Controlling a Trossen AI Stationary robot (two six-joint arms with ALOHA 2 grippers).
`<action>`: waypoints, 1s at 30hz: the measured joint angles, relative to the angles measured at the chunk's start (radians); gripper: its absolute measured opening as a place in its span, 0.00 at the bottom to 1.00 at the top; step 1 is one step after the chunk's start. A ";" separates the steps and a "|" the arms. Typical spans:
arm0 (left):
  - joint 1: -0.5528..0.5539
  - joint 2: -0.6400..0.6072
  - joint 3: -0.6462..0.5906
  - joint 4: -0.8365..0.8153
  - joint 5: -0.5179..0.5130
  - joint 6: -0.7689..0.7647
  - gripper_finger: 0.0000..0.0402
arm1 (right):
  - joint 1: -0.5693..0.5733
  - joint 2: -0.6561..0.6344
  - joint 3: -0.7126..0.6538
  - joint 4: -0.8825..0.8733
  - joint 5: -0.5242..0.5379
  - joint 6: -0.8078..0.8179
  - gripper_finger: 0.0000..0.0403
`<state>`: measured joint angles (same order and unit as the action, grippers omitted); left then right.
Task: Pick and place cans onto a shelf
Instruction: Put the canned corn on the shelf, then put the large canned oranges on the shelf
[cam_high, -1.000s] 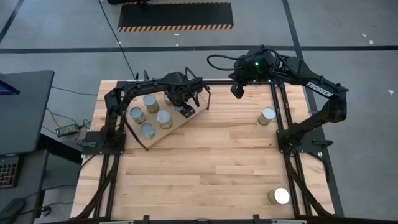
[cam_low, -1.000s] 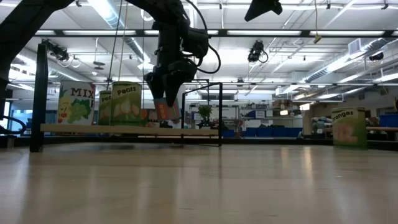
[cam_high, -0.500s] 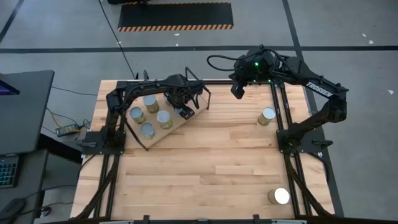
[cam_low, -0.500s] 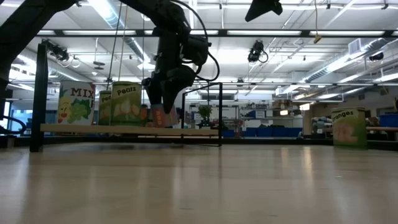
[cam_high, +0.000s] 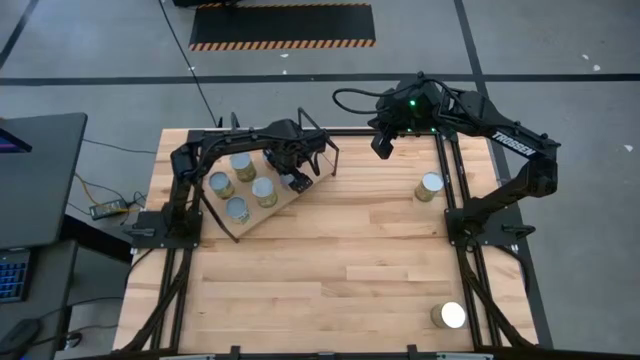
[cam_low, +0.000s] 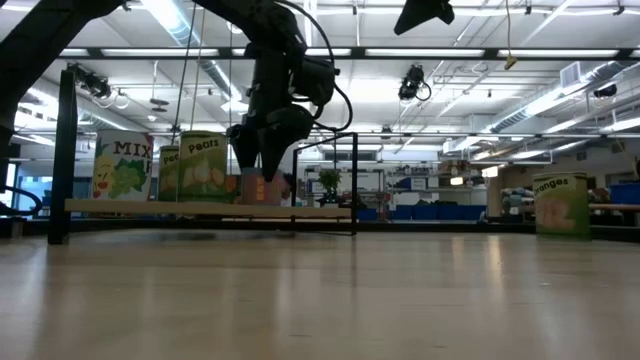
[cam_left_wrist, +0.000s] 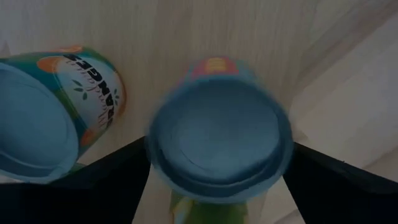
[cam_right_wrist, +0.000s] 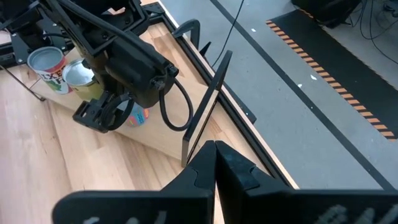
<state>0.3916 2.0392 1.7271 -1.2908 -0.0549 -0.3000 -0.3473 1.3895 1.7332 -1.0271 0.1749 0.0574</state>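
Wood slats are making up the table, and at its near right corner one can with a bright white top is standing alone, well apart from everything else. Farther back on the right side, a second can is standing on the bare table, just beside the right arm's black frame rail.

Across on the left, the shelf is sitting at an angle on the far part of the table, its light board carried on black wire legs. Four cans are standing on it in a loose cluster: one nearest, one beside it toward the middle, one at the left, and one farthest back. In the low view their labels are reading "MIX" and "Pears".

At the right end of that board, the left gripper is reaching down from above and straddling a fifth can. This one is standing upright on the board, pinkish-orange on its side, with a bluish round top filling the left wrist view; an orange-labelled neighbour is standing near it. Whether the gripper is pinching this can or standing free of it, I cannot tell.

Beyond the shelf, the right gripper is hanging in the air over the far edge of the table, pressed together and holding nothing. Behind it the grey floor is stretching away, carrying a black mat edged with orange stripes.
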 joint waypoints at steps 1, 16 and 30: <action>0.000 0.000 0.000 0.000 0.000 -0.002 0.87 | 0.000 0.000 0.000 0.000 0.000 0.000 0.03; 0.000 -0.028 0.003 -0.014 -0.024 -0.001 0.88 | 0.000 0.000 0.000 0.000 0.001 0.001 0.03; -0.091 -0.391 0.002 0.289 -0.041 0.076 0.88 | -0.072 -0.004 -0.059 -0.275 -0.015 -0.029 0.36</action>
<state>0.3010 1.6481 1.7290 -1.0017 -0.0960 -0.2236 -0.4189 1.3859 1.6745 -1.3023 0.1604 0.0282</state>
